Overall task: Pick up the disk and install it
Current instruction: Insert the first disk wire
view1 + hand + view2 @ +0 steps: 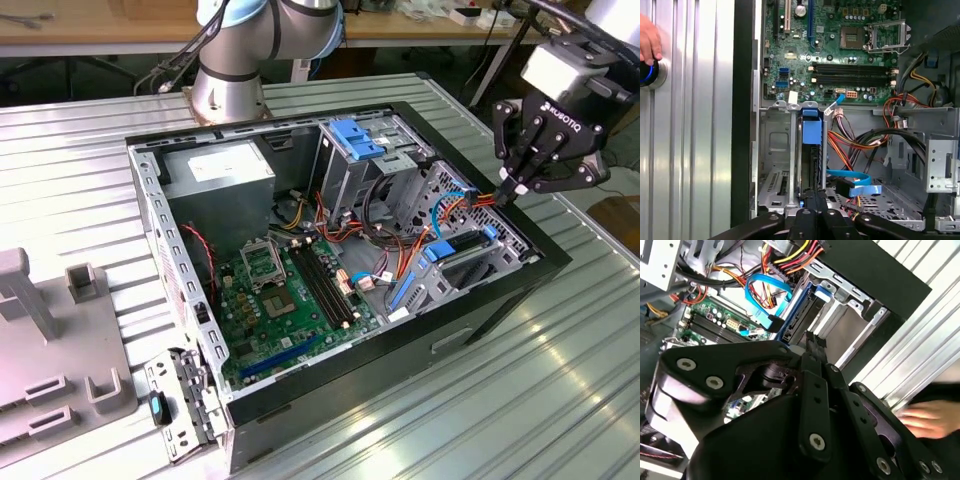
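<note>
Inside the case (490, 310), disk (811, 132) stands just below pincer (813, 194).

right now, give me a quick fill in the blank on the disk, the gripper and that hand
1. The disk stands on edge in the case, in a ___ frame.
2. The gripper is over the case's drive end with its fingers ___.
3. A hand is on a round ___ set in the table.

Missing words: blue; shut; button
</note>
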Robot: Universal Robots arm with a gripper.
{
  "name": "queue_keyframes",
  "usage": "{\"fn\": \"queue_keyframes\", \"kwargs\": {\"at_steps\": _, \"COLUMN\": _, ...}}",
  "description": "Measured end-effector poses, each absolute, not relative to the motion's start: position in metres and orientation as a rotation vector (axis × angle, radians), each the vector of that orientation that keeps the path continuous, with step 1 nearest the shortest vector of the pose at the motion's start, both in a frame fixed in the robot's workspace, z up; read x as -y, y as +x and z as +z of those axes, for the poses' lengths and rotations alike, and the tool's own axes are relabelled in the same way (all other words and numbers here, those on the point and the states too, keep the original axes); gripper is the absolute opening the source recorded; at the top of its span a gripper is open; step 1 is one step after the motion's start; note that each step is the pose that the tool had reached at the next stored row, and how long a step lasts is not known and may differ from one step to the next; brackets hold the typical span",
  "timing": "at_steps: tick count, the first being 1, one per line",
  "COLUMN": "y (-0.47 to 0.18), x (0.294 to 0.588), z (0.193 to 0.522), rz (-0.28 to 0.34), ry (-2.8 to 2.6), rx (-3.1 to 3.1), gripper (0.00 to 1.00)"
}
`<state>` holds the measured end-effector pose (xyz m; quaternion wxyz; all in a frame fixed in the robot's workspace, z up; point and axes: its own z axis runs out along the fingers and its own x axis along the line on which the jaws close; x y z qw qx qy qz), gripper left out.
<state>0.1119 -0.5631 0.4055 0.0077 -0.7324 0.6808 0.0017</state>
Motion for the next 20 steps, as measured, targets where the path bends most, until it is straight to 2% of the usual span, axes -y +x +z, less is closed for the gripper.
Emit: {"fn": "queue_keyframes", "kwargs": {"at_steps": 20, "y": 0.1137, "x": 0.5631, "z": 0.4044, "rz": 0.010, "ry": -2.626, "rx": -1.696, "gripper": 0.11}}
